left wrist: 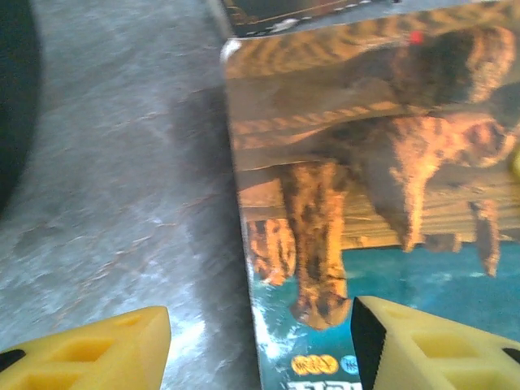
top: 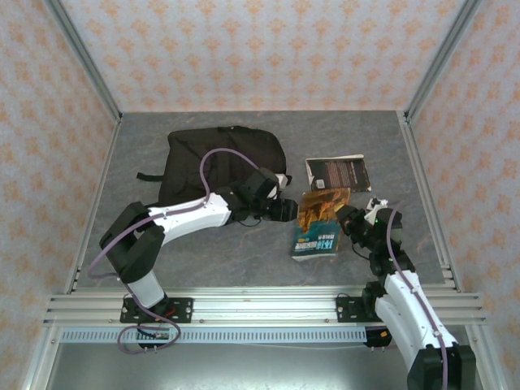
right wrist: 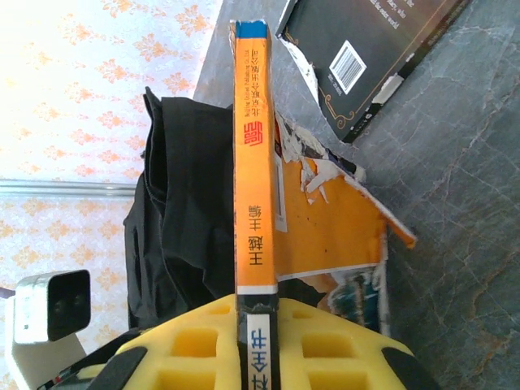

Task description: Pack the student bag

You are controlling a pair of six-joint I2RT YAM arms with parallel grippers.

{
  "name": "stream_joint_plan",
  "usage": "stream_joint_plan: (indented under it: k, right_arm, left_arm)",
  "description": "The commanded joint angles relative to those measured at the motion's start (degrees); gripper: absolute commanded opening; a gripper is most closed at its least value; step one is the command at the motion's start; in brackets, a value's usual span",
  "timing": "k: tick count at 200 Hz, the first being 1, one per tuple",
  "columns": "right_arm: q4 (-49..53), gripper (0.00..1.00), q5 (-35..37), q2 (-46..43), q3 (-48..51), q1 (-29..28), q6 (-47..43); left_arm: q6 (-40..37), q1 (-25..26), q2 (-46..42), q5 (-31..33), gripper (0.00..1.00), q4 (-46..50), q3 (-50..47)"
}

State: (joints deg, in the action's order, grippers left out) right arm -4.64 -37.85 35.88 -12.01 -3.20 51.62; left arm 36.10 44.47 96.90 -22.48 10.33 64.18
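Note:
The student bag (top: 219, 154) is a large black backpack lying at the back left of the grey table; its dark fabric (right wrist: 183, 211) shows behind the book. A book with an orange and teal tiger cover (top: 318, 236) stands between the two arms. My right gripper (top: 351, 219) is shut on its orange spine (right wrist: 256, 162), yellow pads (right wrist: 203, 341) pressed on both sides, and its torn cover (right wrist: 341, 203) hangs open. My left gripper (top: 288, 211) is open just left of the book, the cover's edge (left wrist: 366, 162) lying between its yellow fingers (left wrist: 422, 341).
A dark book (top: 337, 172) with a barcode (right wrist: 349, 65) lies flat behind the held book, close to its far end. Metal frame posts and patterned walls enclose the table. Bare grey table (top: 227, 252) lies in front of the bag.

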Motion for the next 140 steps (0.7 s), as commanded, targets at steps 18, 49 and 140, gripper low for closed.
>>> stream_joint_plan:
  k: [18, 49, 140]
  right_arm:
    - [-5.5, 0.0, -3.3, -0.1, -6.3, -0.8, 5.7]
    - [-9.7, 0.0, -7.5, 2.6, -11.0, -1.6, 10.8]
    - [-16.2, 0.0, -7.6, 5.9, -19.6, -3.3, 21.2]
  left_arm:
    - [8.3, -2.5, -0.5, -4.7, 0.69, -3.6, 0.2]
    - [17.8, -3.4, 1.1, -12.4, 0.82, -15.4, -0.1]
    - [33.2, -5.4, 2.9, -18.0, 0.9, -30.6, 0.5]
